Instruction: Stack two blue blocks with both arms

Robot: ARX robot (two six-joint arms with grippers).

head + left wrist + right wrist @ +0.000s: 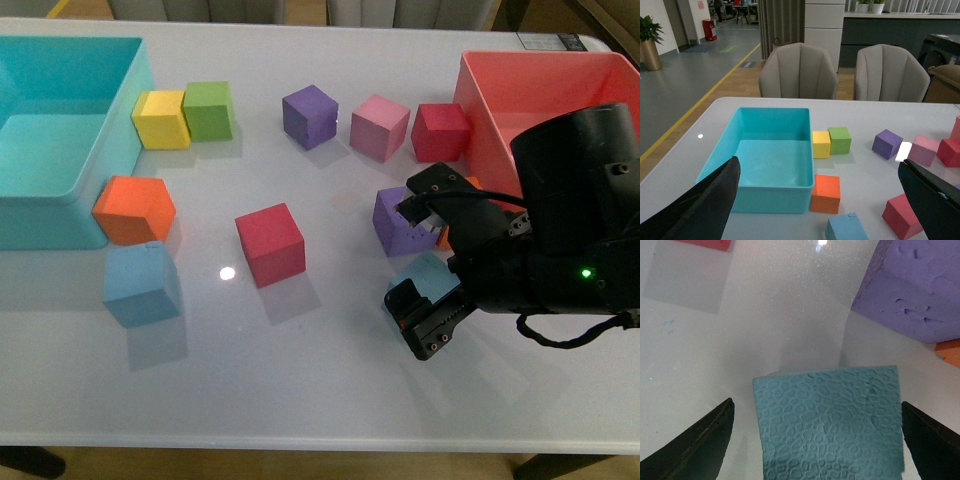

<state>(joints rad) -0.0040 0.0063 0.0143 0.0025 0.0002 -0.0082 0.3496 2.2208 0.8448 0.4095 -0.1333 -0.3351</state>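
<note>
You are at the first grasp, I would say. Your right pincer (pixel 428 262) is spread wide and holds nothing. It is low over the surface (pixel 330 400), with the speckled blue block (pixel 830 420) off-centre between its fingers (pixel 700 445), close against the right-hand one, and a gap on the left. I cannot tell whether the pads are low enough to catch the block's flanks. Just past the fingertips a purple cube (pixel 912 285) stands close to the block, apart from it by a narrow strip of surface.

The other blue block (pixel 142 283) is well apart from the right pincer, far off to its left. It lies near your left pincer (pixel 818 162), just ahead of it and below. That pincer is also wide and empty, and it looks out over a turquoise bin (pixel 775 192) and an orange cube (pixel 826 192).

The next move calls for closing the right pincer evenly on the speckled block. The foam will likely give, so squeeze moderately. Then lift straight up so the purple cube is not dragged along.
</note>
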